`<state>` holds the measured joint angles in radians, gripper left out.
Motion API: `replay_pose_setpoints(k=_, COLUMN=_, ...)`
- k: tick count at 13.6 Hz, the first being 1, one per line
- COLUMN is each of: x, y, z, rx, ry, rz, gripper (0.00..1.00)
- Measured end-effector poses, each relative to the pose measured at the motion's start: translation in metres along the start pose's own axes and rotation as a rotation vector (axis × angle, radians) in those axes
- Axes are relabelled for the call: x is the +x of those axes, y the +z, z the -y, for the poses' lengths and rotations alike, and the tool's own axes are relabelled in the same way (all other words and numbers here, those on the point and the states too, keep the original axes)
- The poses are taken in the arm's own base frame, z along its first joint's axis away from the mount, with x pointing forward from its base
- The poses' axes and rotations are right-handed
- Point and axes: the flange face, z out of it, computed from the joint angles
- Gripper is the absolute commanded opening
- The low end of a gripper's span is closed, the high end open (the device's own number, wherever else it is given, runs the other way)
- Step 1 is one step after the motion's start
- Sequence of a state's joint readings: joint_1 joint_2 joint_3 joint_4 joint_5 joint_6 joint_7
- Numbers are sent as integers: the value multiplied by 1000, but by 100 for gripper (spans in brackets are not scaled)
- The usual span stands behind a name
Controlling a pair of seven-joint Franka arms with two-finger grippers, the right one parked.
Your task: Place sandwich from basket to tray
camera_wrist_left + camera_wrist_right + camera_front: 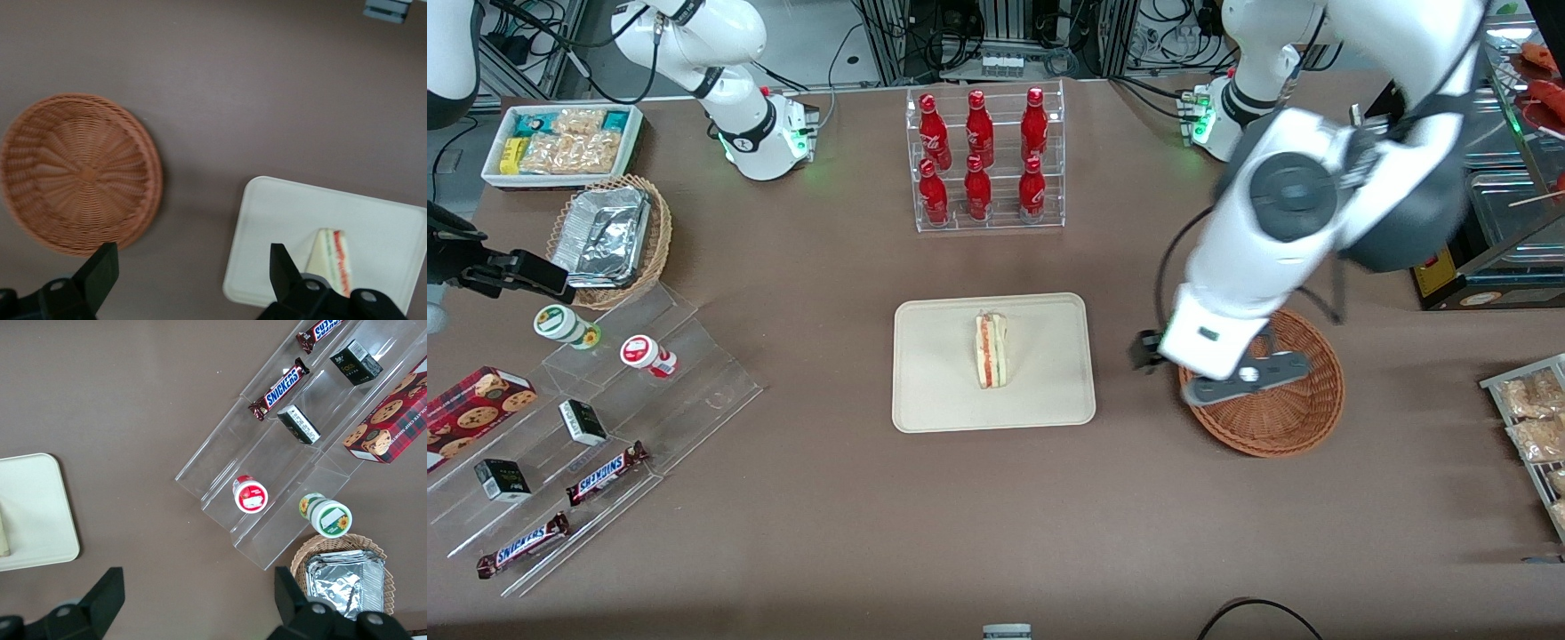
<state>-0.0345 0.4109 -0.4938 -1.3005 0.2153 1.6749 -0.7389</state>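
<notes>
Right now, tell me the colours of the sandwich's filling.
Red and green layers between white bread on the sandwich, clearest in the left wrist view. The open gripper hangs empty above the table.

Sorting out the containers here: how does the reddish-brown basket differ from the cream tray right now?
The basket is round, woven and empty; the tray is flat, smooth, rectangular and carries the sandwich. The gripper, fingers open, hangs at the basket's edge nearest the tray, not over the tray. Both rest on the brown table.

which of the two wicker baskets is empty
The reddish-brown round basket beside the tray, under the open claw; the tan basket holds foil containers.
</notes>
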Motion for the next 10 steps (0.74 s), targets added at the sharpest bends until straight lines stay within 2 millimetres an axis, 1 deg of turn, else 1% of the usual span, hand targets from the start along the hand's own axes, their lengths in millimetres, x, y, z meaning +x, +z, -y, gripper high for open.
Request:
replay_pose_setpoints(k=3, x=12, y=-29, z=59, rx=6, ry=54, rz=46, gripper=100)
replay_pose_setpoints(k=5, x=16, y=-43, z=94, rx=14, ry=99, rz=71, gripper=100)
replay_pose_setpoints(k=7, x=18, y=-52, z=127, rx=4, ry=162, rz=88, gripper=100)
replay_pose_setpoints(k=10, x=22, y=-64, z=187, rx=-1, ry=218, rz=110, gripper=100)
